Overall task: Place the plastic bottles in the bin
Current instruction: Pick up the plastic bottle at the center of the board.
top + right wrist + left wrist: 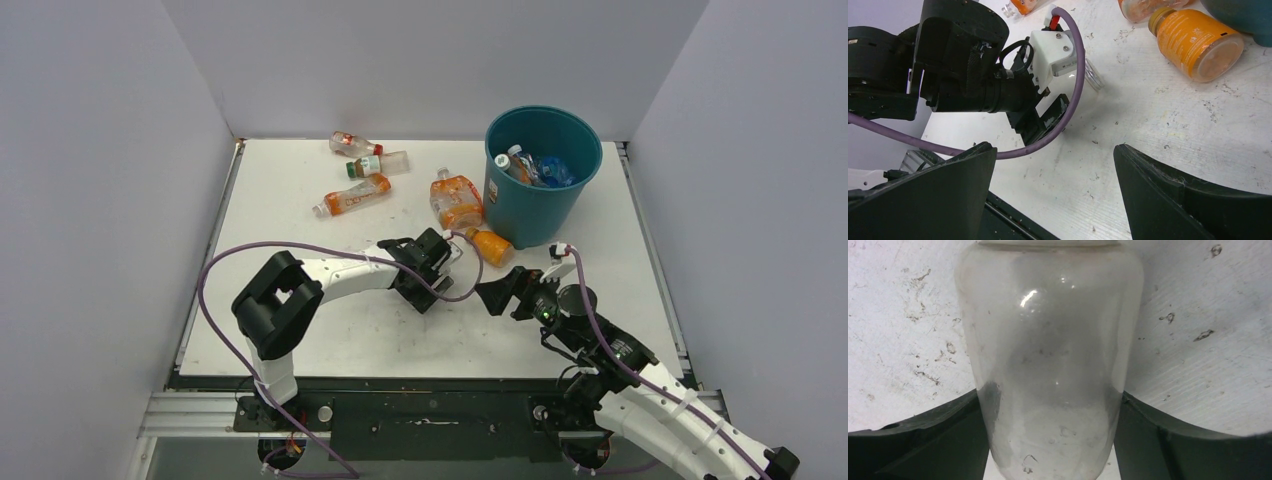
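Right gripper (503, 291) sits nearest, high over the table (620, 260). It's wide open with nothing between the fingers, and it's aimed at the left arm's work area.

Left gripper (446, 252) is down at the clear bottle (1048, 365), which lies on the table near the middle. One finger sits on each side of it, right against its walls. No dent shows in the plastic, so I can't tell whether it's squeezing or only touching. The bottle isn't lifted as far as I can see.

Step in hand: picking up the clear bottle with the left arm.

Just past it is the orange bottle (490, 246), on its side against the foot of the bin (545, 215). The crushed bottle (456, 201) lies just left of the bin. The bin is at the far right of the table and already has several bottles inside (530, 168). Three more bottles (352, 197) lie at the far left, well apart from the bin.

Next move, my read: close firmly, lift straight up, bring it to the right gripper, and let go once that one has closed on it. The lift has to clear the orange bottle. A smooth round wall could slip out of the grip, so confirm the hold before swinging.
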You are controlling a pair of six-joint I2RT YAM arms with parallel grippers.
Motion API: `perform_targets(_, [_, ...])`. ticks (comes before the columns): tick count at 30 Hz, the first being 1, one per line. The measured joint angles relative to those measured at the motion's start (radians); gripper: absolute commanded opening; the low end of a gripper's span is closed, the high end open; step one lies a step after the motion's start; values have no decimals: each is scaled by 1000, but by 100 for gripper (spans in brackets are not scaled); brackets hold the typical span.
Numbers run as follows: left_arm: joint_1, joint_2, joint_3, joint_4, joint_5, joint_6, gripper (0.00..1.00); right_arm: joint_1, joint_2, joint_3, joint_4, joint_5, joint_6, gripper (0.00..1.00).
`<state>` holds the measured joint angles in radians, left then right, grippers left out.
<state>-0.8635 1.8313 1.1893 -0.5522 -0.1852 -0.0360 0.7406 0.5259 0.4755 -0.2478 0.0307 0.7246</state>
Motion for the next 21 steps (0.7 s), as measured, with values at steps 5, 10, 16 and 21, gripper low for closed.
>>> perform_targets(5, [-5, -6, -5, 20, 35, -5, 47, 0, -2, 0, -1, 0, -2, 90])
perform_targets(10, [-4, -123, -52, 25, 70, -32, 43, 0, 13, 48, -40, 2, -28, 90])
perform_targets(16, [116, -586, -211, 160, 201, -81, 41, 0, 91, 245, -25, -3, -101, 90])
perform_targets(21, [284, -1003, -447, 537, 404, -201, 39, 1, 156, 295, 158, -92, -115, 90])
